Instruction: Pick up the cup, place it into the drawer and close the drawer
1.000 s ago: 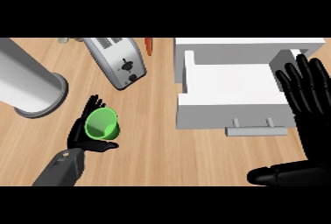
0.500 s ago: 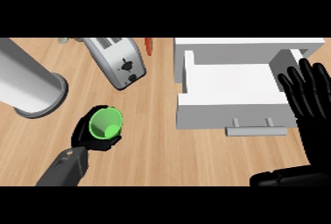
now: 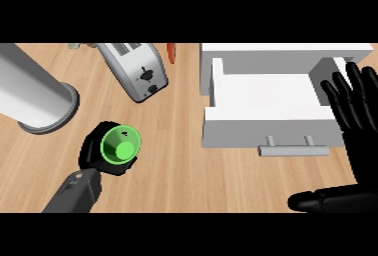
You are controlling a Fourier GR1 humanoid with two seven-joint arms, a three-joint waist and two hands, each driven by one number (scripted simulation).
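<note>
A bright green cup (image 3: 119, 146) stands upright on the wooden counter at lower left, seen from above. My left hand (image 3: 96, 152) is curled round it, fingers wrapping its left and lower sides. The white drawer (image 3: 263, 127) is pulled open at the right, its inside bare, with a grey handle (image 3: 294, 148) on its front. My right hand (image 3: 353, 115) rests open over the drawer's right edge, fingers straight and pointing up.
A silver toaster (image 3: 137, 69) lies at the top centre. A tall grey cylinder (image 3: 31, 96) stands at the left. A thin orange item (image 3: 171, 52) pokes out beside the drawer cabinet's top left corner.
My left hand's fingers have closed round the green cup. The right hand has drifted slightly rightward. The drawer has stayed open.
</note>
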